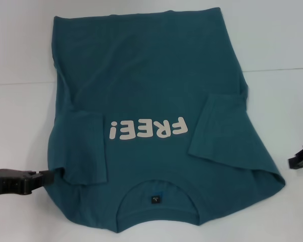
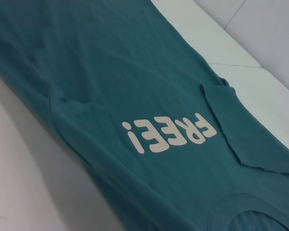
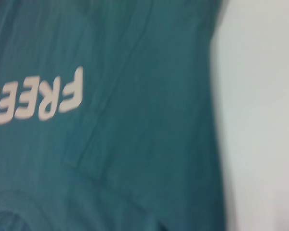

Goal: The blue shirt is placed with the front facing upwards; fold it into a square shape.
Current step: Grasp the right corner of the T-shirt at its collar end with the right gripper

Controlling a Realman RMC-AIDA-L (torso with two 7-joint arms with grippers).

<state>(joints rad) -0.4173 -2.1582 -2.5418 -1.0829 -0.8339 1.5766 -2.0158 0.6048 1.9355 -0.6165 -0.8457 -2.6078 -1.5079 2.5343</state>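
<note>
The blue shirt (image 1: 151, 85) lies flat on the white table, front up, with its pale "FREE!" print (image 1: 147, 129) upside down to me and the round neck with a small dark label (image 1: 155, 198) nearest me. Both short sleeves are folded inward onto the chest. My left gripper (image 1: 43, 177) is at the shirt's near left edge, by the folded left sleeve (image 1: 83, 151). My right gripper (image 1: 300, 157) is at the right edge of the head view, a little off the shirt's right shoulder. The shirt takes up most of the left wrist view (image 2: 135, 72) and the right wrist view (image 3: 135, 144).
The white table (image 1: 20, 65) has a seam line running across it behind the shirt's middle. Bare table shows to the left, right and far side of the shirt.
</note>
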